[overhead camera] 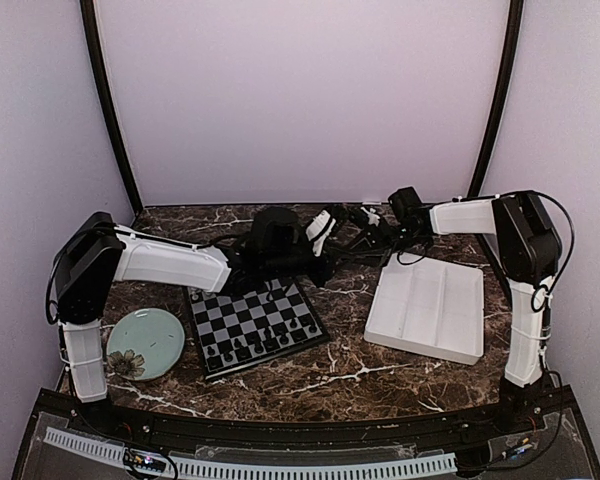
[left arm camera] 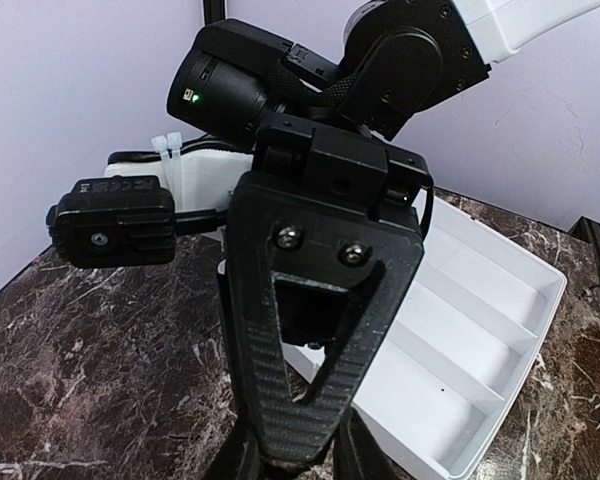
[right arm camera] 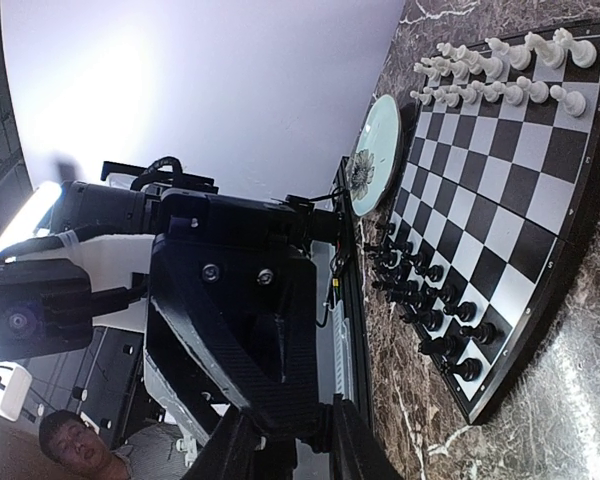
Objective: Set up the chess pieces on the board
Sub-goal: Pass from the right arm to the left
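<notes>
Chess pieces [right arm camera: 432, 320] in rows on board [right arm camera: 500, 190]

Enclosure: plain pale-lilac back wall [overhead camera: 300, 90], side panels the same colour. Two dark curved poles, left pole [overhead camera: 108, 110] and right pole [overhead camera: 501, 100], rise from the table's far corners. Tabletop [overhead camera: 380, 365] is dark brown marble with white veining, glossy. Black frame [overhead camera: 310, 428] along the near edge, carrying a white slotted cable duct [overhead camera: 280, 466]. Lighting soft and even. Right wrist view: bright strip light [right arm camera: 25, 215] at left, person's head [right arm camera: 70, 448] in the bottom-left corner.
</notes>
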Tool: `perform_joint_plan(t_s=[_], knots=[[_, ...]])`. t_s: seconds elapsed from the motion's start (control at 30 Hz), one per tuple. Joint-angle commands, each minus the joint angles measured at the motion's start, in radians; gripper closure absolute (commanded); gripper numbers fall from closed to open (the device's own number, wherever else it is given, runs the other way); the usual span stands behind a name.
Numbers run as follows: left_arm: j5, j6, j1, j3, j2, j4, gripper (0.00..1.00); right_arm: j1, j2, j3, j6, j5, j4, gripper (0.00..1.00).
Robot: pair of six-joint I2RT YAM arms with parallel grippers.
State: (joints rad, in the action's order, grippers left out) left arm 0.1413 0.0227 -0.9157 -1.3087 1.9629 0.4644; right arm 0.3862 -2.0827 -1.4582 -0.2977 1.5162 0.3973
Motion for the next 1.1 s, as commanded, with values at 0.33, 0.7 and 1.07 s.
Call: perform_joint_plan(t_s=[0.33,0.7,1.07], knots=[[-0.028,0.026,0.000,-0.026,-0.019,-0.061,0.95,0.007,0.065,0.016,0.000,0.022,-0.015,0.74],[0.023,0.080,-0.001,-0.006,-0.063,-0.072,0.81,0.010,0.075,0.025,-0.011,0.032,-0.030,0.73],[-0.003,0.094,0.000,0.017,-0.081,-0.069,0.71,0.012,0.078,0.033,-0.016,0.037,-0.038,0.73]])
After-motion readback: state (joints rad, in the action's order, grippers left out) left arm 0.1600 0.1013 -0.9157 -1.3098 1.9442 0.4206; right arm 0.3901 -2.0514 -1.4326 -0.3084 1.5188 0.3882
